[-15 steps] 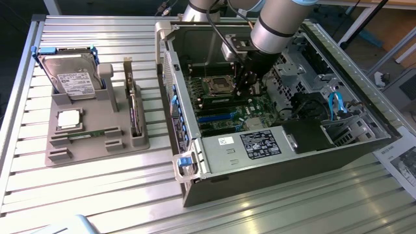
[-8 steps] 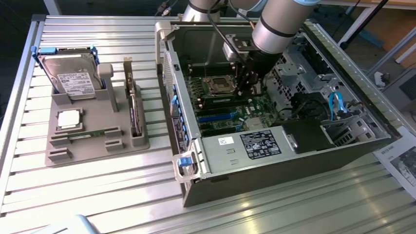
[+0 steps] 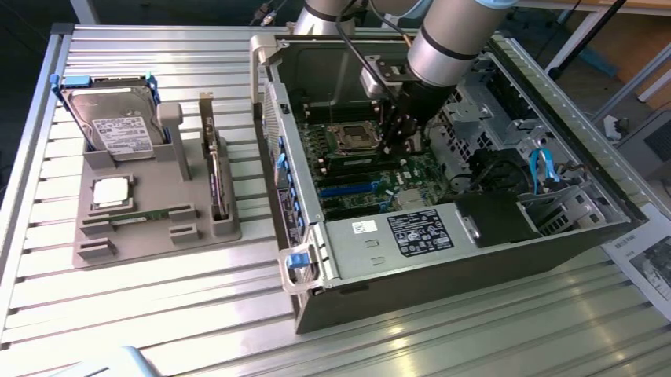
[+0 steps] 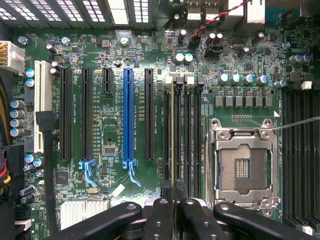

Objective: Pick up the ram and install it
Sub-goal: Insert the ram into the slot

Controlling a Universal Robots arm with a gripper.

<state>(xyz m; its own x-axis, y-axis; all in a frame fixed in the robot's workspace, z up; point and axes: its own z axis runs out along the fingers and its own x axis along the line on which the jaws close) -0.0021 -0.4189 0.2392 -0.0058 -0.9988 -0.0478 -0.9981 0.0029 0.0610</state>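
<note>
Counted one arm [image 3: 451, 47], reaching down into one open computer case [image 3: 618, 196]. Found its claw [image 4: 174, 205] clenched on the ram [image 4: 172, 140]: one thin stick, seen edge-on from the wrist, pinched between the black fingers [image 4: 161, 215]. Stood lengthwise along the bank of black memory slots [image 4: 192, 130], just beside the one empty processor socket [image 4: 242, 167]. Could not tell whether seated in a slot or held just above it.

On the motherboard [image 4: 112, 120], counted one white expansion slot [image 4: 42, 100], one blue slot [image 4: 128, 115], three long black slots [image 4: 66, 115] and one short black slot [image 4: 107, 81]. Noted a second bank of memory slots [image 4: 300, 150] on the socket's far side. Saw white lettering beside the slots, too small to read.

At the exterior view's left, counted one grey holder tray [image 3: 157, 239] carrying one hard drive [image 3: 115, 118], one square silver processor chip [image 3: 110, 191], one upright circuit card [image 3: 215, 173] and one thin green strip [image 3: 141, 214] standing on edge near the tray's front. Made out one white label on the drive and one black label [image 3: 419, 233] inside the case; could read the print on neither.
</note>
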